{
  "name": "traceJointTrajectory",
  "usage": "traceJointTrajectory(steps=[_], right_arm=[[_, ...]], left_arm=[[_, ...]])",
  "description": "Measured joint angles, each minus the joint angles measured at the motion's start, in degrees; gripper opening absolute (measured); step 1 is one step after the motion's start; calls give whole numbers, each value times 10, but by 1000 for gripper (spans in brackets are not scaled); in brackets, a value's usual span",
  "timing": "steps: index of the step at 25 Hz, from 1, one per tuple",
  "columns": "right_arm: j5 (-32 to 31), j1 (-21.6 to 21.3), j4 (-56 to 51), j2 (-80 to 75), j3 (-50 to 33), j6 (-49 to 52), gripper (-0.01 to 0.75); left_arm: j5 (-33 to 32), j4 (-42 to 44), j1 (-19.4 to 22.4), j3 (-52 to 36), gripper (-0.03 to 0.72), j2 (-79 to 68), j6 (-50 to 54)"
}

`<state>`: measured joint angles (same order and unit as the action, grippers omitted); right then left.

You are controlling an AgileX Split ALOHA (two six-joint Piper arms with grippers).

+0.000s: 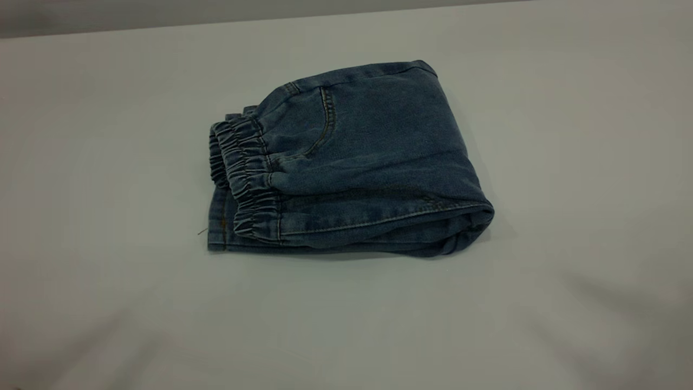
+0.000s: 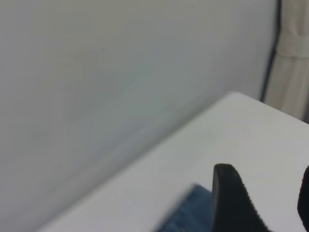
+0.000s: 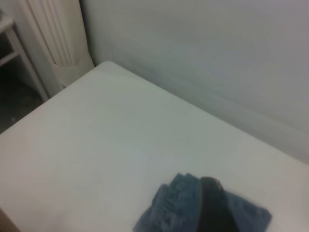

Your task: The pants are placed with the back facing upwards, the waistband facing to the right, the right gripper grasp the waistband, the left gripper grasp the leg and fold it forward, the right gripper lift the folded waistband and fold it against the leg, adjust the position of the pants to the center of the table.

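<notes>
The pants (image 1: 346,162) lie folded into a compact blue denim bundle near the middle of the table (image 1: 108,303). The ruched waistband (image 1: 241,176) rests on top at the bundle's left end, and a pocket seam faces up. The printed leg is hidden inside the fold. Neither arm appears in the exterior view. In the left wrist view my left gripper (image 2: 268,205) hangs open above the table with nothing between its fingers, and a corner of the pants (image 2: 190,212) shows beside it. In the right wrist view my right gripper (image 3: 212,208) is raised well above the pants (image 3: 169,208).
The table's far edge (image 1: 270,19) runs along the back against a plain wall. A white pleated curtain (image 2: 294,58) hangs past one far corner, and the same kind of curtain (image 3: 53,38) shows past the other corner. Bare tabletop surrounds the bundle.
</notes>
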<state>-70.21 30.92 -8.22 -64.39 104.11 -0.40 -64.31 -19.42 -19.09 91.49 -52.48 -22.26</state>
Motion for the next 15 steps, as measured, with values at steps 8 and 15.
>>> traceJointTrajectory(steps=[8,15], right_arm=[[118,0,15,341,-288,23,363],[184,-1,53,595,-486,83,363]], left_arm=[[-57,46,0,-98,293,123,89],[-57,79,1,-243,293,249,130]])
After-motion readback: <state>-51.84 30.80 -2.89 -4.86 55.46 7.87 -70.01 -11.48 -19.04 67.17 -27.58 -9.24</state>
